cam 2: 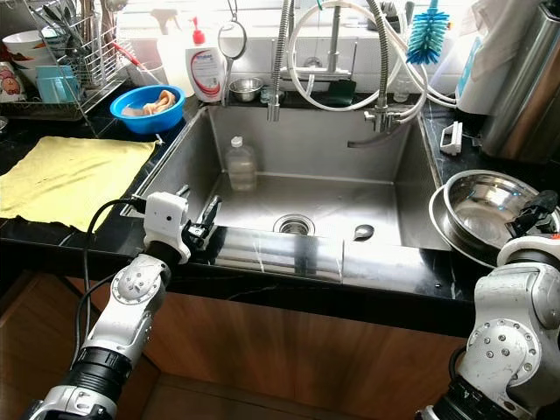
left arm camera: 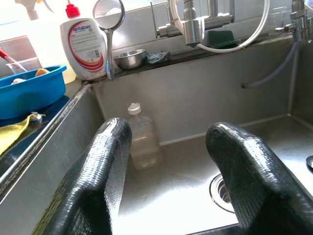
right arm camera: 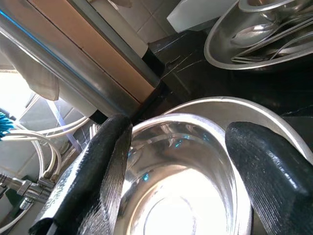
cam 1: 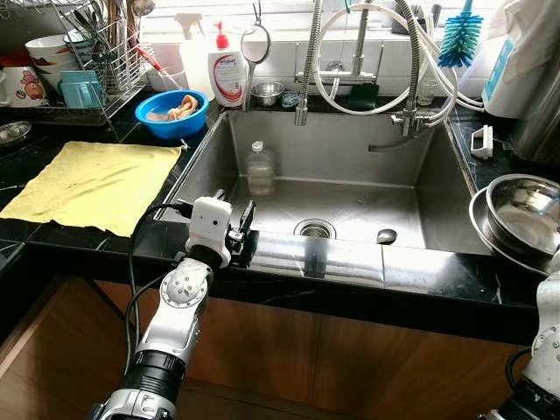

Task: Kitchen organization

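one stainless steel sink [cam 1: 411, 188] is set in a black stone counter [cam 1: 289, 284]. inside it stands one clear plastic bottle [cam 1: 260, 168], upright near the left wall. left gripper [cam 1: 238, 229] hovers over the sink's front rim, fingers spread, holding nothing. right gripper [right arm camera: 178, 166] is spread over two nested round steel bowls [cam 2: 490, 206] on the right counter. one flat yellow cloth [cam 1: 92, 184] and one blue plastic bowl [cam 1: 172, 114] sit left.

We see bright daylight pouring in from the far window, blowing out the tiles there. Glare whitens the steel bowl [right arm camera: 181, 196] at right, and the near cabinets lie dim.
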You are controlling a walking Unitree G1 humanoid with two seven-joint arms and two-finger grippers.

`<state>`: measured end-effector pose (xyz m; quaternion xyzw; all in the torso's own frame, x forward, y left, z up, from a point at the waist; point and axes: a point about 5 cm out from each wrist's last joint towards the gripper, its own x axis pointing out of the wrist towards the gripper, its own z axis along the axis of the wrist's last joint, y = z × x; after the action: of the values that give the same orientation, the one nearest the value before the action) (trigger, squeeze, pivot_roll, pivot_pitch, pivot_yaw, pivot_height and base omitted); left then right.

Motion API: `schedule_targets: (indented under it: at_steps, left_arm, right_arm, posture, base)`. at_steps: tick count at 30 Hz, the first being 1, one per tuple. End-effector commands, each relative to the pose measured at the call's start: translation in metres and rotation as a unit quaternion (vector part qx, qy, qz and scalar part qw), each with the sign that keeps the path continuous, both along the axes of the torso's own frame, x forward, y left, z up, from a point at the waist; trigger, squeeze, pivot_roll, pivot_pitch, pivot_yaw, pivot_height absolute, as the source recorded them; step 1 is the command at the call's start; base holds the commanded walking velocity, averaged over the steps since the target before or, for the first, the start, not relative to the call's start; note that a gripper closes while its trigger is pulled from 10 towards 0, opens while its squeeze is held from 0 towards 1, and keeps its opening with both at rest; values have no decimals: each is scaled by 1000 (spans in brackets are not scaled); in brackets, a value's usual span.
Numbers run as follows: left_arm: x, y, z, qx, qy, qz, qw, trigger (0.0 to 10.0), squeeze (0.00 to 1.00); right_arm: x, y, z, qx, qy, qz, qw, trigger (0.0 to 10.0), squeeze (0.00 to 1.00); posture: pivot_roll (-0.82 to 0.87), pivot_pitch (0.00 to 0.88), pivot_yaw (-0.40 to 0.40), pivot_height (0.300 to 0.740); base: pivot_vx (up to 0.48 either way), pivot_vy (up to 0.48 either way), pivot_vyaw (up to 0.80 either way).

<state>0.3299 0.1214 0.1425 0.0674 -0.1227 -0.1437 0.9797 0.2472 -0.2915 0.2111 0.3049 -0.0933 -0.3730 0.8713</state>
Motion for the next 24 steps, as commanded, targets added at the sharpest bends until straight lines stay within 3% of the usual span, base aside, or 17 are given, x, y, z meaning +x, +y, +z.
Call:
schedule_targets:
  at_steps: [1,10,15,19,24]
  left_arm:
    - [1,1,5,7,-11,0,1000,10000,0]
    - [2,1,6,5,-11,-1,1000,10000,0]
    - [2,0,5,5,-10,-2,1000,10000,0]
    - [2,1,5,5,-9,-1,1000,10000,0]
    - [2,0,5,3,-10,-2,1000,10000,0]
  right_arm:
    - [1,-2,2,3,-3,-5,1000,10000,0]
    - [0,0,19,-16,-36,-7,999,10000,0]
    - [-3,1,10,-31,22,6,999,10000,0]
    - [-6,-8,19,-139,84,50,985,10000,0]
    - [-5,-11,32,-219,114,97,964,10000,0]
  posture:
    - [-53,0,55,740]
    - [-59,0,58,740]
    - [-62,0,57,740]
    - [-68,0,59,740]
    - [-69,0,58,740]
  base:
    - [0,0,0]
    - [0,0,0]
    - [0,0,0]
    - [0,0,0]
    - [0,0,0]
